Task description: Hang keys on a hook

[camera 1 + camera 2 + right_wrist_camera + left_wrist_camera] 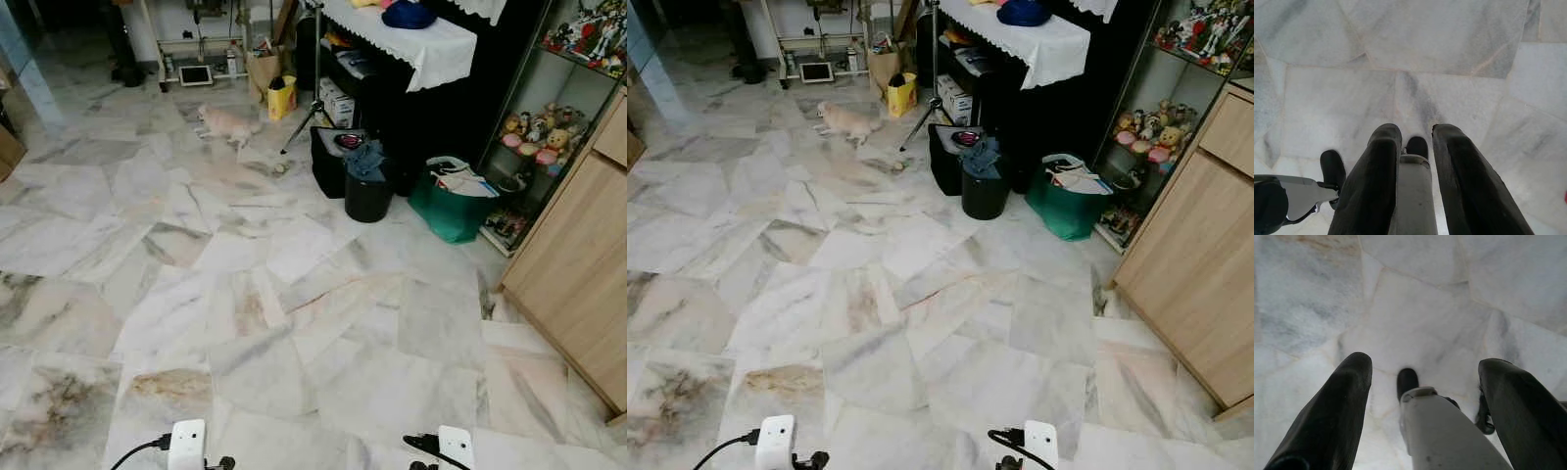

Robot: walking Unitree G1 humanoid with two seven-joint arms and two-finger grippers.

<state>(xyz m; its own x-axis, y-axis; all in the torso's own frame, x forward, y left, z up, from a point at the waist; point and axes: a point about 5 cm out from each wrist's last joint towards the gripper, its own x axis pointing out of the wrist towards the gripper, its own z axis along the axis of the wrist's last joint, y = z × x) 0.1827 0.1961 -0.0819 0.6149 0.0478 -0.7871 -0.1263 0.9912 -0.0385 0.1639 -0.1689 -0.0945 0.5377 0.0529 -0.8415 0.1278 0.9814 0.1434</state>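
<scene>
The robot stands on a pale marble floor (245, 323) with both arms hanging low, so the step in hand looks like the search or approach, before any grasp; farthest left, the left gripper (1420, 396) points slantwise down at the tiles with its two black fingers (1337, 406) spread wide and nothing between them; further back on the floor a small light-coloured dog (227, 122) lies near a yellow bag (281, 98); toward the middle a black bin (367, 191) draped with grey cloth stands just beside a green bag (446, 211); behind them a black piano under a white lace cloth (411, 44); the right gripper (1413, 161) also hangs over bare tile, its fingers (1376, 181) narrow but apart and empty; at far right a wooden cabinet (578, 264) meets a glass shelf of figurines (539, 137); no keys or hook can be made out, so the next move calls for turning or walking to find the keys first.
</scene>
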